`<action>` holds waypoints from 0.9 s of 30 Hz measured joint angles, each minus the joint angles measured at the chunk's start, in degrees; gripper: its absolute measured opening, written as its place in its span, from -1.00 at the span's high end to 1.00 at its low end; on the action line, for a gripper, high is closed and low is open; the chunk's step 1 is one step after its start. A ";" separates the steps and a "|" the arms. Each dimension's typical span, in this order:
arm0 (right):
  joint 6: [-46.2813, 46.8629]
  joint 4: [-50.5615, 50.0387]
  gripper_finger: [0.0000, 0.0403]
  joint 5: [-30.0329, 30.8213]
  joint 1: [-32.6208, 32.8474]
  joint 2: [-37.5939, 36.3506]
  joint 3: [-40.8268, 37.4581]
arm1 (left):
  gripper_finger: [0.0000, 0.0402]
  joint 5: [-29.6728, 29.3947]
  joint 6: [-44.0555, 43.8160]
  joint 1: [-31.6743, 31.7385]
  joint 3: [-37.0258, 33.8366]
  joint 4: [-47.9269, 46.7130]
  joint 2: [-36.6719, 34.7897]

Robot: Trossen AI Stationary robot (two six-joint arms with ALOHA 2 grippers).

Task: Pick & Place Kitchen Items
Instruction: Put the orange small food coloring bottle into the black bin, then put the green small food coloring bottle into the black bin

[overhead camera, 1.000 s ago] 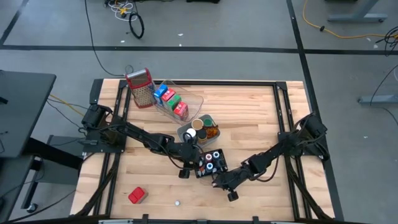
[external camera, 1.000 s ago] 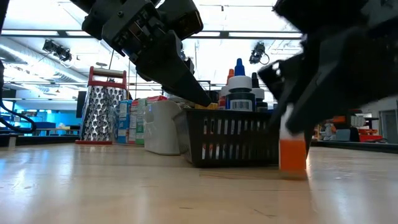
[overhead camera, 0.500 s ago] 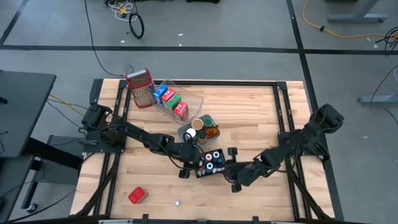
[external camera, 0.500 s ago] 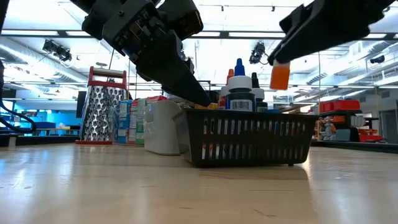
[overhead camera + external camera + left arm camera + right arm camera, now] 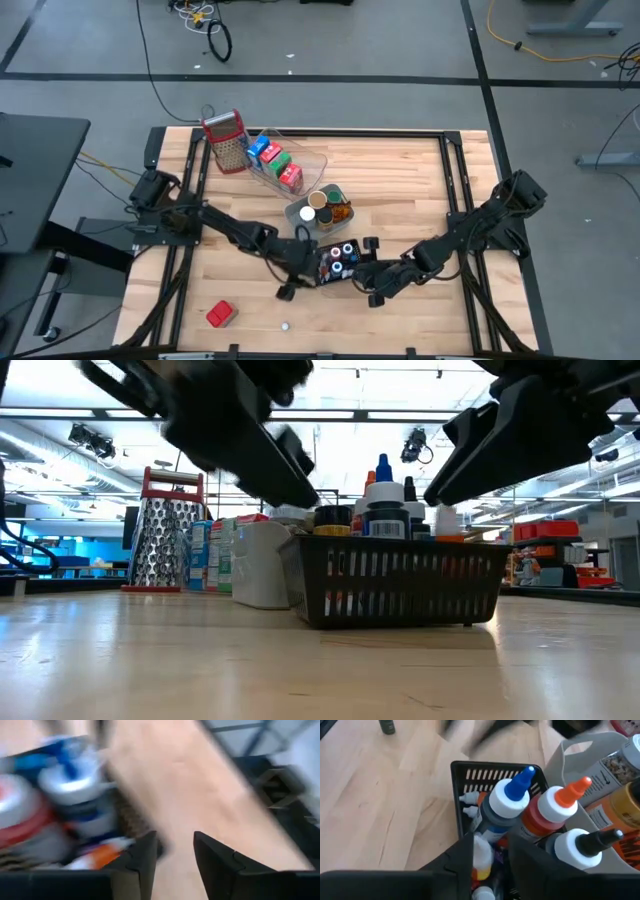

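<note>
A black basket [image 5: 338, 262] stands mid-table with several squeeze bottles upright in it, capped blue [image 5: 522, 782], orange [image 5: 570, 790] and black. A small orange bottle with a white cap [image 5: 480, 855] lies low in the basket near its right wall [image 5: 450, 538]. My right gripper [image 5: 490, 857] hovers open just above that bottle, over the basket's right end [image 5: 362, 272]. My left gripper [image 5: 172, 860] is open beside the basket's left end [image 5: 306, 272], with only bare wood between its fingers.
A grey tray with jars [image 5: 322, 205] sits just behind the basket. A clear tray of cartons [image 5: 280, 165] and a red-topped metal grater [image 5: 226, 142] stand at the far left. A red item [image 5: 220, 314] and a tiny white cap [image 5: 285, 325] lie near the front edge.
My right gripper has lifted the small orange bottle off the table beside the basket's right end, carried it over the basket and let go; the bottle now rests inside. My left gripper has swung off the basket's left rim toward the table's near edge.
</note>
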 joint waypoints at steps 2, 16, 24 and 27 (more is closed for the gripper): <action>-0.02 -0.26 0.28 0.05 -0.04 0.00 0.00 | 0.35 3.20 -0.27 -1.37 0.00 0.95 -0.04; -0.24 0.30 0.07 1.96 -0.11 0.00 0.00 | 0.44 -1.58 -0.37 -13.55 0.00 -0.45 -0.13; -0.85 0.30 0.10 1.97 -0.11 0.00 0.00 | 0.33 -7.32 -6.55 -18.83 0.00 -1.43 -0.13; -0.85 0.30 0.11 1.97 -0.11 0.00 0.00 | 0.22 -7.74 -7.93 -19.71 0.00 -2.68 -0.13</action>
